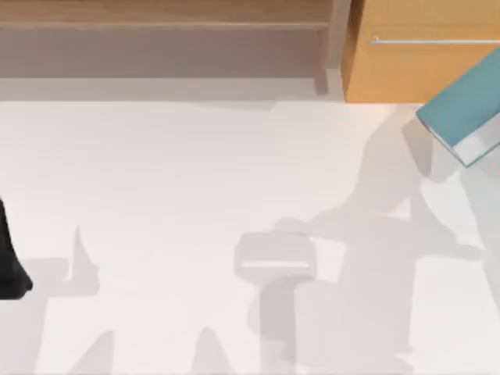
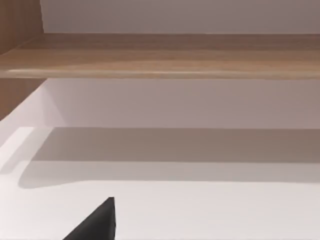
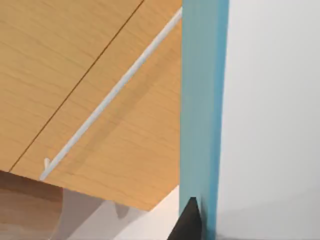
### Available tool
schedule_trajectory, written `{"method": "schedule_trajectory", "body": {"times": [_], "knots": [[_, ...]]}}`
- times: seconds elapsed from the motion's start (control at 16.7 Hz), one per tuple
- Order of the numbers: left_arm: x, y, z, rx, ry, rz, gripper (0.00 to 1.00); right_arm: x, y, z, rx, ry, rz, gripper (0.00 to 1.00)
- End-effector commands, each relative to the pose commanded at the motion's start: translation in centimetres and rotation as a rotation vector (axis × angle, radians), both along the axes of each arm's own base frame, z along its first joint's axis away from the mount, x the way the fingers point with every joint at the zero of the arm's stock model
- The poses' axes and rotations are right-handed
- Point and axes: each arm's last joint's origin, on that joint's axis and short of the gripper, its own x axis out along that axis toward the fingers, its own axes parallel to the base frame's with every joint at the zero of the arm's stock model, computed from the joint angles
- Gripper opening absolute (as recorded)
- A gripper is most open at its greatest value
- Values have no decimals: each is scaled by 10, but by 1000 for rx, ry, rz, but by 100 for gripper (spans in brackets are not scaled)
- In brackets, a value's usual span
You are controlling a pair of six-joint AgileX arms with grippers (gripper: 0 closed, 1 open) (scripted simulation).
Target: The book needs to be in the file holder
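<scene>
The book (image 1: 462,109), thin with a teal-blue cover and white page edges, hangs tilted above the white table (image 1: 195,195) at the far right, in front of the cabinet. In the right wrist view the book (image 3: 202,100) runs edge-on up the picture, and my right gripper (image 3: 200,227) is shut on its near end, with one dark fingertip (image 3: 187,220) against the cover. My left arm (image 1: 12,266) stays parked at the table's left edge. The file holder is out of view.
A wooden shelf unit (image 1: 156,23) runs along the back left of the table. A light-wood cabinet (image 1: 414,70) with a silver bar handle (image 1: 433,41) stands at the back right, close behind the book. Arm shadows fall across the table's middle.
</scene>
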Motion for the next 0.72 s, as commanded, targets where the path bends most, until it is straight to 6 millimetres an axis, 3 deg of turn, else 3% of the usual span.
{"method": "schedule_trajectory", "body": {"times": [0.42,0.72], "knots": [[0,0,0,0,0,0,100,25,-131,1,443,-101,-280,0],[0,0,0,0,0,0,100,43,-184,-11,614,-135,-309,0]]}}
